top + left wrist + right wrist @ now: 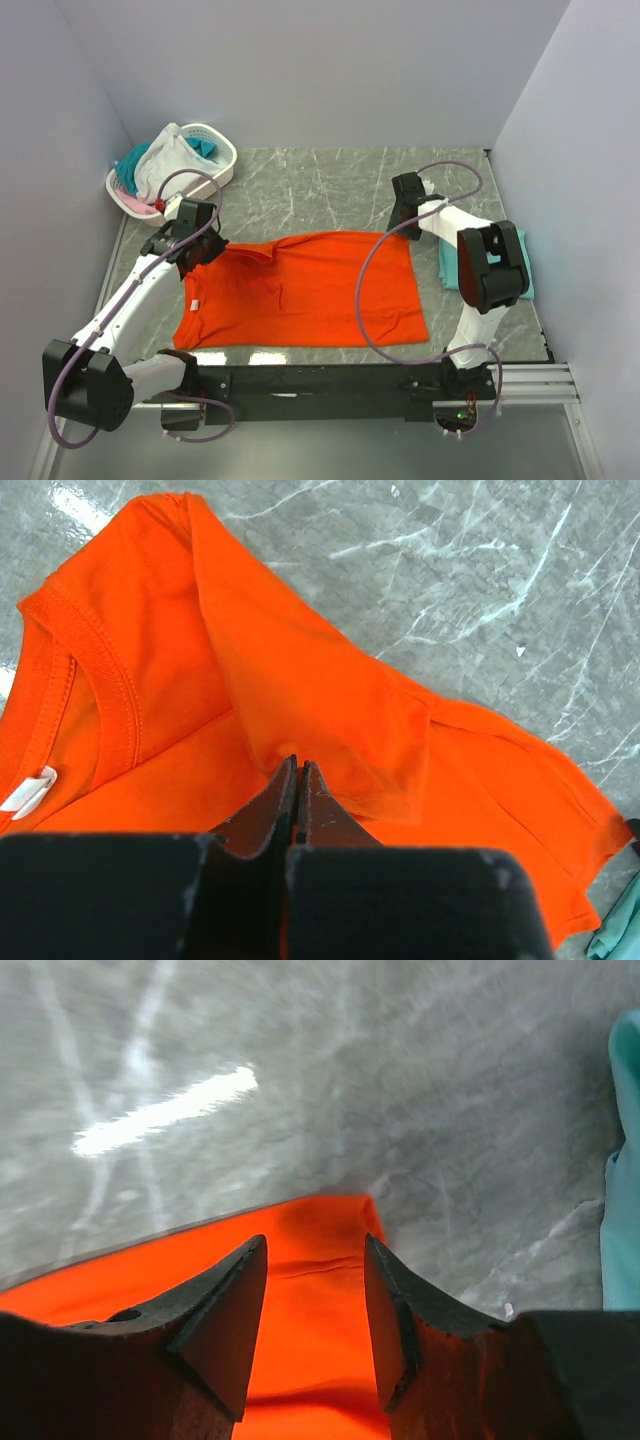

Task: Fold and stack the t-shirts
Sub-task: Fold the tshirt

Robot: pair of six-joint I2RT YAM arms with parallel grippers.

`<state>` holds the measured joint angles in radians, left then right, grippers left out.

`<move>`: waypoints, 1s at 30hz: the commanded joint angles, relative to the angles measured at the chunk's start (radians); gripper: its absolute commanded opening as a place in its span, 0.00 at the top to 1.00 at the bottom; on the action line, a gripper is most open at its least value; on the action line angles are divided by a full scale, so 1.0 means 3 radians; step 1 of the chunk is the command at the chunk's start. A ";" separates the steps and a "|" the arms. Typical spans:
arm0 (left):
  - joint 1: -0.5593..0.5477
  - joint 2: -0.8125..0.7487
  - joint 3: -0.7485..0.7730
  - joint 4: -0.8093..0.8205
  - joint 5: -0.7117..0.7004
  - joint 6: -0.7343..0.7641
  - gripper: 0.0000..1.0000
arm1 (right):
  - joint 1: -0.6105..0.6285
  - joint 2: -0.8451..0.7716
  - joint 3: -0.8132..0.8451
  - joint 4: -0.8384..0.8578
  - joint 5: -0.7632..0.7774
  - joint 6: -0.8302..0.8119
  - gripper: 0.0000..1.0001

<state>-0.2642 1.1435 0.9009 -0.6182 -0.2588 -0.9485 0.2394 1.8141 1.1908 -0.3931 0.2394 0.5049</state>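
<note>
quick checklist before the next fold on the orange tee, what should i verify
1. Right gripper free of cloth: jaws apart over the hem corner of the orange t-shirt. Ok.
2. Left gripper grip: shut, tips over the shirt by the far sleeve; whether cloth is pinched, cannot tell.
3. Far sleeve folded in over the body: ok.
4. Shirt body flat on the table: mostly, with some creases near the collar. Ok.
5. Teal t-shirt out of the fold area: apart at the right, partly under the right arm. Ok.
6. Basket clear: far left corner. Ok.
</note>
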 commanded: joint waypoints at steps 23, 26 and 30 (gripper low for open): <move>-0.0014 0.0013 0.0070 0.0061 0.0045 -0.0003 0.99 | -0.0154 0.0268 0.0305 -0.0208 -0.0026 0.0199 0.52; -0.0014 0.0008 0.0080 0.0056 0.0040 -0.0003 0.99 | -0.0164 0.0334 0.0331 -0.0259 -0.0041 0.0209 0.53; -0.0009 0.0013 0.0075 0.0056 0.0029 -0.0008 0.99 | -0.0164 0.0289 0.0203 -0.0249 -0.0118 0.0229 0.59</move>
<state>-0.2642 1.1439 0.9009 -0.6132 -0.2508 -0.9482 0.1955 1.9087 1.2545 -0.4664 0.2142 0.5552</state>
